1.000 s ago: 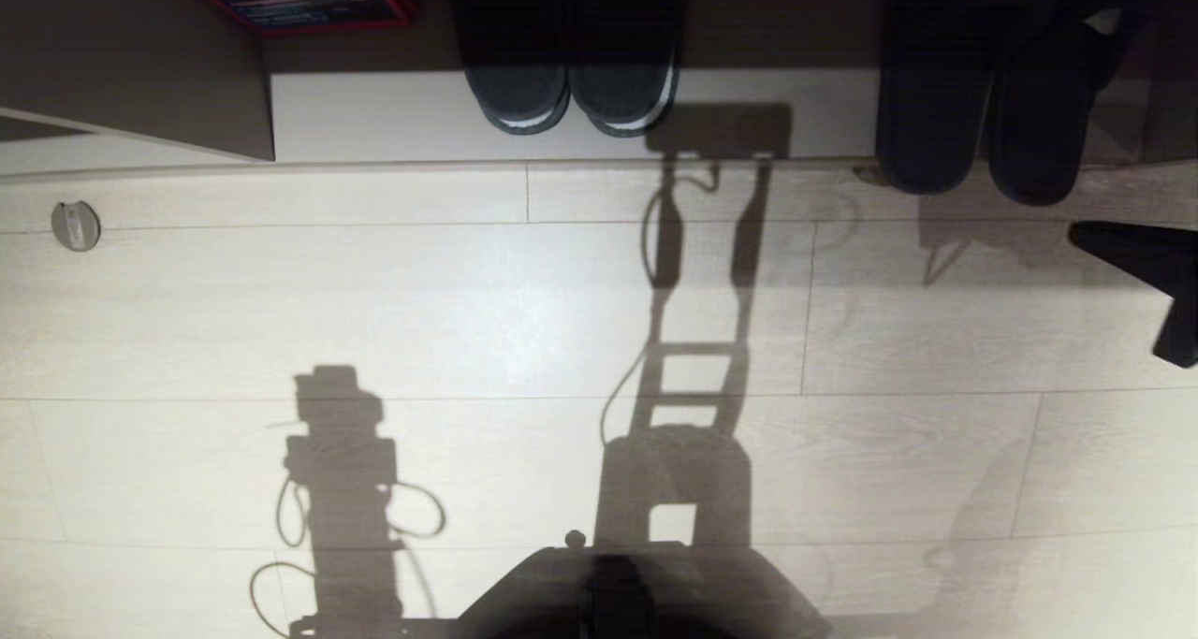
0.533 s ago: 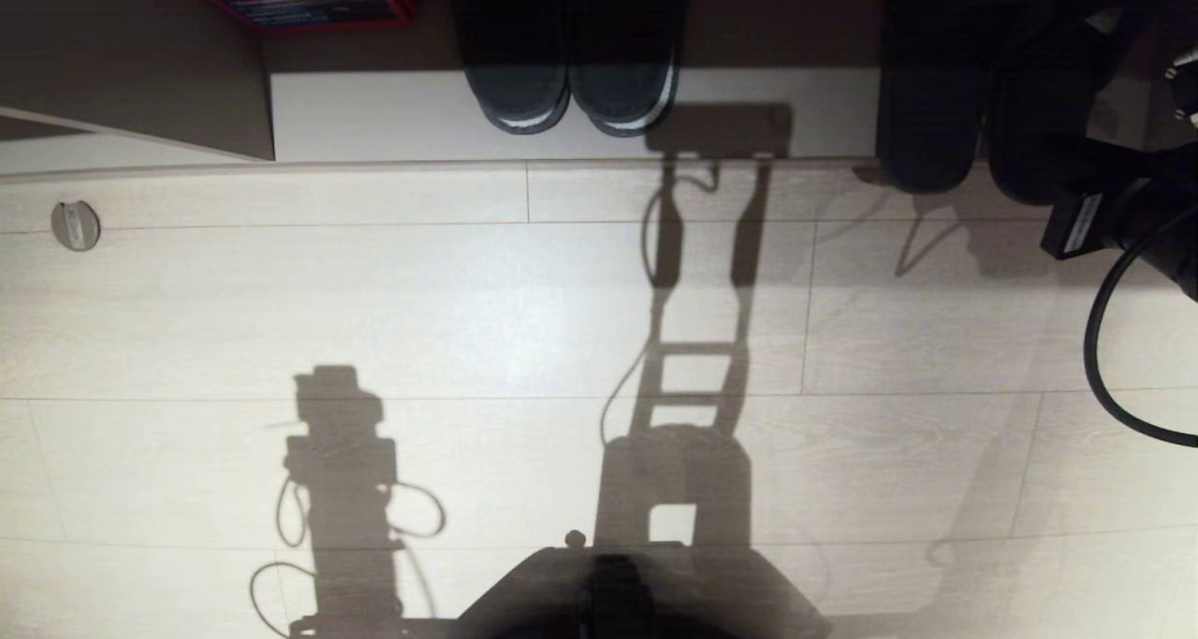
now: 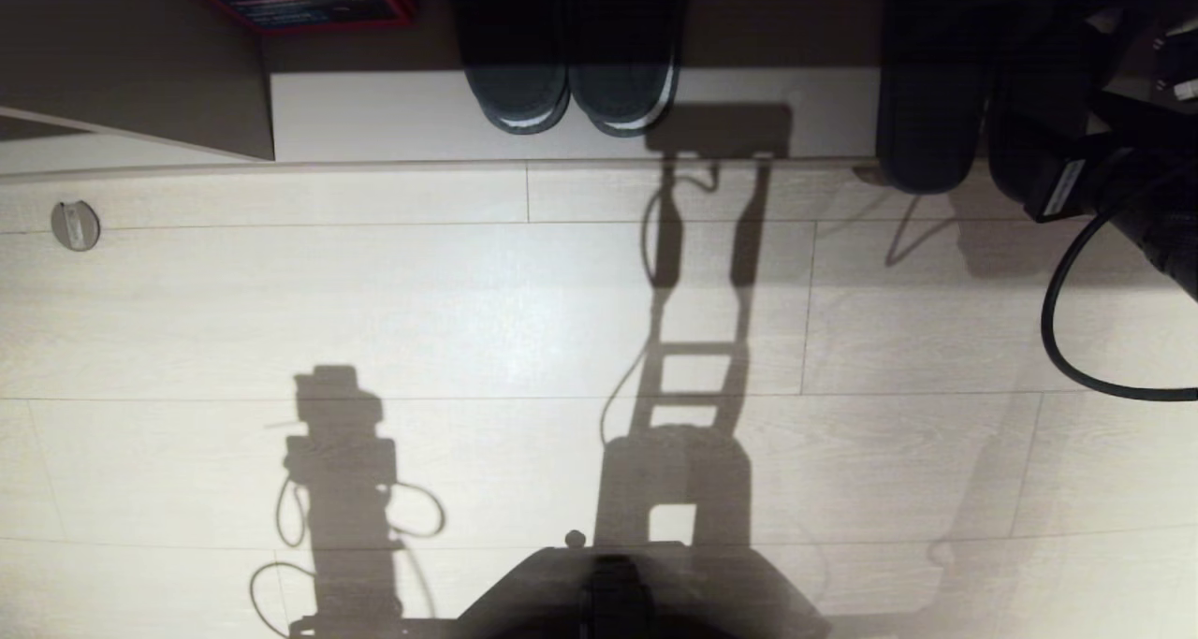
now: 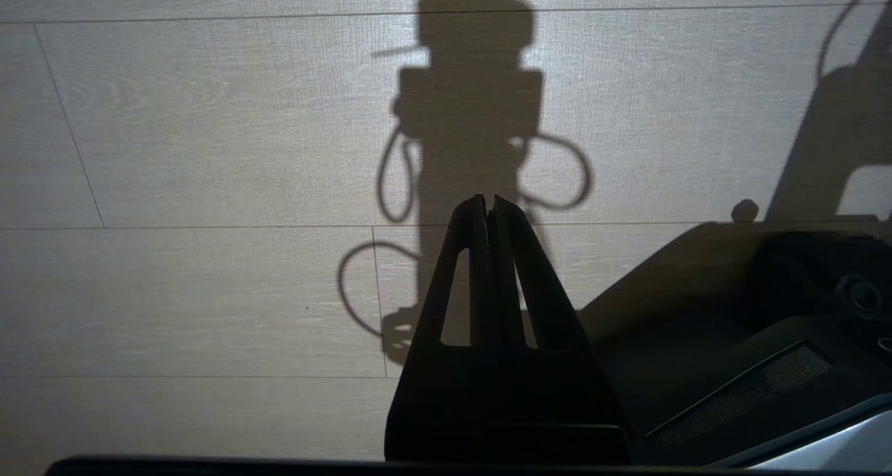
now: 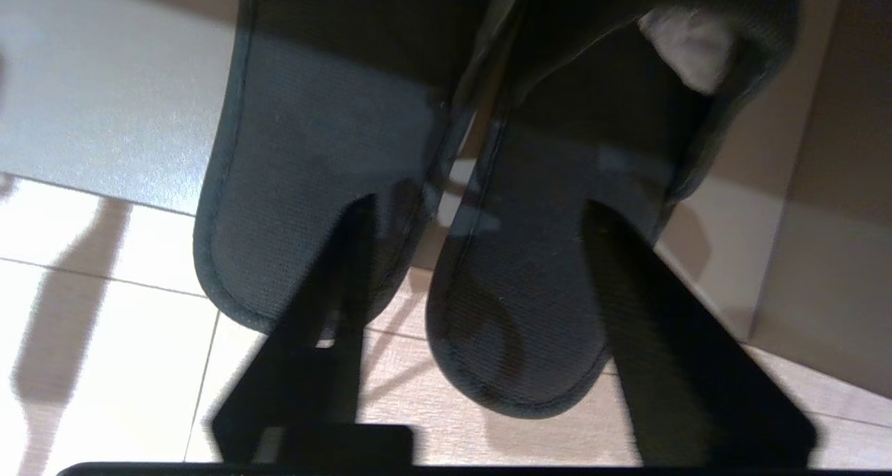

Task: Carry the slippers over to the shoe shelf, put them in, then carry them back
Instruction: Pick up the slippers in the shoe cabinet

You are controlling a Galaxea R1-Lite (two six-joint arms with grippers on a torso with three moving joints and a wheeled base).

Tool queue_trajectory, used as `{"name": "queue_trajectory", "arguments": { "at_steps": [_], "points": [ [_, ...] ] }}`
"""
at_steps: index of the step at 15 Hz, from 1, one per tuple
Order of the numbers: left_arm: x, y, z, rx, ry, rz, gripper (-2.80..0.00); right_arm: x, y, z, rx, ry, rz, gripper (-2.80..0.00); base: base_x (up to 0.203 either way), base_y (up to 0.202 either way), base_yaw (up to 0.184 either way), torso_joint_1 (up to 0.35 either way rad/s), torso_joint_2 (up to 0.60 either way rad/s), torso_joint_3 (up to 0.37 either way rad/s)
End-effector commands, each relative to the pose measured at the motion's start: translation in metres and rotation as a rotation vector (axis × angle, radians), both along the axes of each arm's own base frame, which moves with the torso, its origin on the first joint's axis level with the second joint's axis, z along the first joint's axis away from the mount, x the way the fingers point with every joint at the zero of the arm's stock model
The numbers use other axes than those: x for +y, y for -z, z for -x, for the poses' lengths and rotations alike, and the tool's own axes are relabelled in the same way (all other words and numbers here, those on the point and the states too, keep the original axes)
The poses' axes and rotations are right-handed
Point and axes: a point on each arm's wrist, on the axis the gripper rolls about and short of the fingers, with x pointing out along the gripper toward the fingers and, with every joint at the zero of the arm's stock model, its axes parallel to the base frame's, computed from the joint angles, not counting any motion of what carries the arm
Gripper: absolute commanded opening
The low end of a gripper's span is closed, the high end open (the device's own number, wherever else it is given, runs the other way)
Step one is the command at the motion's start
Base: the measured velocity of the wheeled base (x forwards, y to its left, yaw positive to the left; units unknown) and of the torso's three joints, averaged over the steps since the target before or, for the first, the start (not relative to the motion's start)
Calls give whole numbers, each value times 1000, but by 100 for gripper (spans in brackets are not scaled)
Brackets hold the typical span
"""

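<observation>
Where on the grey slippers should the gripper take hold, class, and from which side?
Grip the two touching inner edges of the slippers together, coming from the floor side: both heels overhang the shoe shelf side by side, and the open right gripper already straddles that seam.

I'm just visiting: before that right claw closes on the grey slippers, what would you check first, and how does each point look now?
1. Right gripper open: ok, fingers spread apart.
2. Slippers between the fingers: ok, the heels lie in the gap.
3. Pair side by side: ok, heels overhang the shoe shelf edge.
4. Fingers touching the slippers: cannot tell.
5. Dark striped pair out of the way: ok, well to the left.
6. Left gripper idle: ok, shut, over bare floor.
</observation>
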Motion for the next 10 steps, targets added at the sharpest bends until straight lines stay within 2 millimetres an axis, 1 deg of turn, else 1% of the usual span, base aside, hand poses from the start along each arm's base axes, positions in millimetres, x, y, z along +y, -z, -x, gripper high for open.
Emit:
{"name": "queue_trajectory", "arguments": {
  "at_steps": [1,2,3,5,8,10],
  "points": [
    [0,0,0,1,-1,0,-280,0,1,-3,3,7,-6,0,0,0,0,0,0,0],
    [0,0,0,1,-1,0,-280,0,3,-8,7,15,-26,0,0,0,0,0,0,0],
    [0,0,0,2,-1,0,-280,0,1,-11,-9,16,-51,0,0,0,0,0,0,0],
    [0,0,0,1,-1,0,-280,1,-1,-13,-26,21,-73,0,0,0,0,0,0,0],
    [0,0,0,1,-1,0,-280,4,3,-32,-155,62,-161,0,0,0,0,0,0,0],
    [0,0,0,3,-1,0,-280,6,2,-41,-237,60,-194,0,0,0,0,0,0,0]
  ]
}}
